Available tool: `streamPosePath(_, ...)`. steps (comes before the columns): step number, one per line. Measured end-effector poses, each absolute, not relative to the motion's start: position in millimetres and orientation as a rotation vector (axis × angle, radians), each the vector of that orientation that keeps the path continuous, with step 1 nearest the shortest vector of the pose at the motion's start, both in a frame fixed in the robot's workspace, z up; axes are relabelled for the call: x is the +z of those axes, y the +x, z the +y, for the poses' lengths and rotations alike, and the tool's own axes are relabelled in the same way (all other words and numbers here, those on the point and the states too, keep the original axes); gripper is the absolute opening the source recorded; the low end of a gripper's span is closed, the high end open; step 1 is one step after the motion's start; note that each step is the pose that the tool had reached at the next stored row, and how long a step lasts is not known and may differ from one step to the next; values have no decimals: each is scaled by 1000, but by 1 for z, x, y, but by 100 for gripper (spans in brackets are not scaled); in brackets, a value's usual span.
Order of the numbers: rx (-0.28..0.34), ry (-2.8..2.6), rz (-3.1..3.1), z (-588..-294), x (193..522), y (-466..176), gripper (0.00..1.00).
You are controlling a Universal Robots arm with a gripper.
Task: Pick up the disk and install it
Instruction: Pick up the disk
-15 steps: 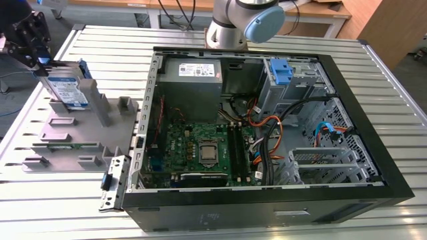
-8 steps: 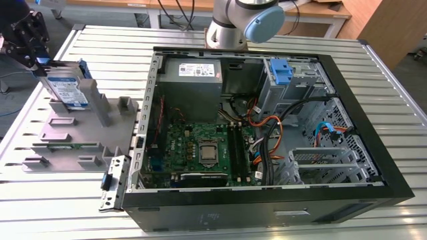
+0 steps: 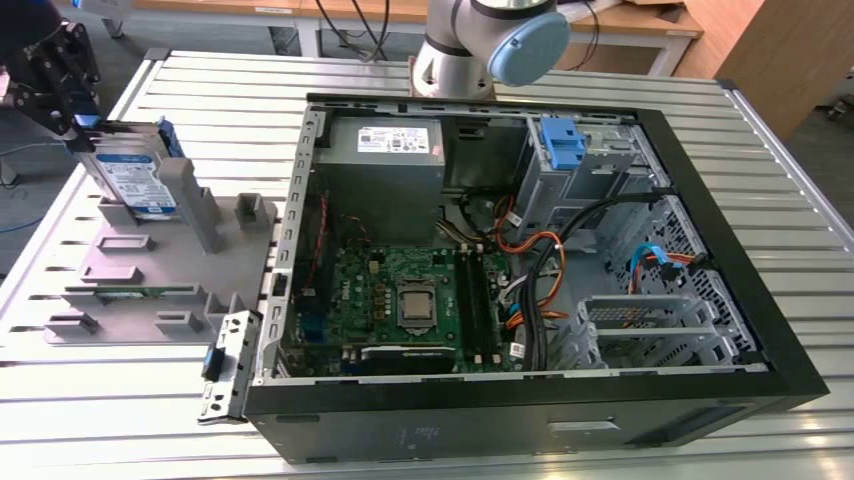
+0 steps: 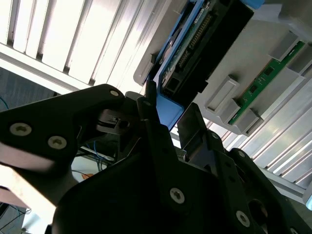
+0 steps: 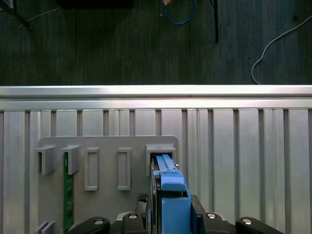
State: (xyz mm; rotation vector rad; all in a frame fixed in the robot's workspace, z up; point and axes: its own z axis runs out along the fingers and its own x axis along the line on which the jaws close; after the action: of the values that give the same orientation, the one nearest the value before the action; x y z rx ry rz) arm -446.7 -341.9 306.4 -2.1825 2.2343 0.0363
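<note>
Clamping my end effector (image 3: 83, 128) on disk (image 3: 134, 185) at blue rail (image 5: 173, 195); disk standing on edge in grey fixture (image 3: 147, 262) on counter (image 3: 107, 420), probably presenting top edge for grasping.

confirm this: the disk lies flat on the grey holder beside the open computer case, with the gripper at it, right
Not quite: the disk stands upright in a slot of the grey holder, not flat, as the exterior view shows. The rest holds: the holder sits beside the open computer case, and the gripper is at the disk.
</note>
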Motion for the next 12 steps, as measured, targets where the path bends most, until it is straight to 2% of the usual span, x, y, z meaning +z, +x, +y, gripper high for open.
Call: streamPosePath(12, 36, -2182, 2234, -340, 306, -447, 44)
